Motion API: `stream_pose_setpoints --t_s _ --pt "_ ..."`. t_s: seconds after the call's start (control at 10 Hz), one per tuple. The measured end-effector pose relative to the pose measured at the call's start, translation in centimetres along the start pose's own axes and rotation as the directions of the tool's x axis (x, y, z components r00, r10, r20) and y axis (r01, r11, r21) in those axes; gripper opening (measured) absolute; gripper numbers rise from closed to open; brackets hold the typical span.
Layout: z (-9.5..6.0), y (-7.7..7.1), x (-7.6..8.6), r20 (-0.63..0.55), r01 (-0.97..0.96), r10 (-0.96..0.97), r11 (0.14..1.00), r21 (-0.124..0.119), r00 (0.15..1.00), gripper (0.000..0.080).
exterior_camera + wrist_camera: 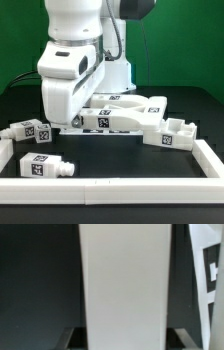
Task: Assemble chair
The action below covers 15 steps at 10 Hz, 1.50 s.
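The chair is in loose white parts with black-and-white tags. A joined white structure [125,112] lies mid-table. In the exterior view my gripper [73,120] is down at that structure's left end, mostly hidden under the arm's big white hand. In the wrist view a long white bar [125,280] runs straight between my fingers [72,337], filling the space between them. My gripper [125,340] is shut on this bar. Another tagged white piece [211,274] shows beside the bar.
Two tagged legs [30,130] [45,166] lie at the exterior view's left, and a blocky tagged part [172,135] at its right. A low white wall [120,190] borders the front and the right side [212,160] of the black table.
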<state>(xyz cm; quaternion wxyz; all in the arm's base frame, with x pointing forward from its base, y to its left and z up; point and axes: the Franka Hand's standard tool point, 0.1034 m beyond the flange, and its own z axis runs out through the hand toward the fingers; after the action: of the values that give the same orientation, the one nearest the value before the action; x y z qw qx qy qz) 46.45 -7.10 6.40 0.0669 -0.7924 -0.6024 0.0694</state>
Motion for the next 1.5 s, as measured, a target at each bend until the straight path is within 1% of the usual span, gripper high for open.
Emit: stream_pose_setpoints --t_s 0.1,0.2,0.3,0.6,0.7,0.8,0.9,1.0,1.1,1.3,1.4,1.5 --pt "0.2 -0.2 0.1 -0.001 0.135 -0.135 0.991 0.004 0.991 0.0284" --pt "0.2 -0.2 -0.2 -0.01 0.173 -0.173 0.985 0.0 0.985 0.0284" --pt "0.4 -0.3 -1.0 -0.021 0.139 -0.139 0.99 -0.002 0.99 0.0284" --pt "0.6 -0.3 -0.9 -0.017 0.154 -0.154 0.988 0.001 0.988 0.0284" --pt "0.6 0.3 -1.2 -0.025 0.385 -0.386 0.922 -0.036 0.922 0.0284" --pt "0.8 0.4 -0.8 -0.018 0.475 -0.476 0.879 -0.043 0.879 0.0284" --pt "1.5 0.3 0.0 0.001 0.531 -0.532 0.846 -0.053 0.847 0.0284" --pt "1.7 0.0 -0.9 -0.02 0.482 -0.484 0.874 -0.054 0.875 0.0284" --pt "1.7 0.1 -1.3 -0.014 0.477 -0.478 0.877 -0.051 0.878 0.0284" --pt "2.0 0.0 -1.4 -0.012 0.483 -0.484 0.875 -0.046 0.875 0.0284" --pt "2.1 0.4 -1.2 0.002 0.58 -0.581 0.812 -0.067 0.814 0.0284" --pt "1.9 1.0 -0.4 0.032 0.636 -0.637 0.765 -0.101 0.77 0.0284"
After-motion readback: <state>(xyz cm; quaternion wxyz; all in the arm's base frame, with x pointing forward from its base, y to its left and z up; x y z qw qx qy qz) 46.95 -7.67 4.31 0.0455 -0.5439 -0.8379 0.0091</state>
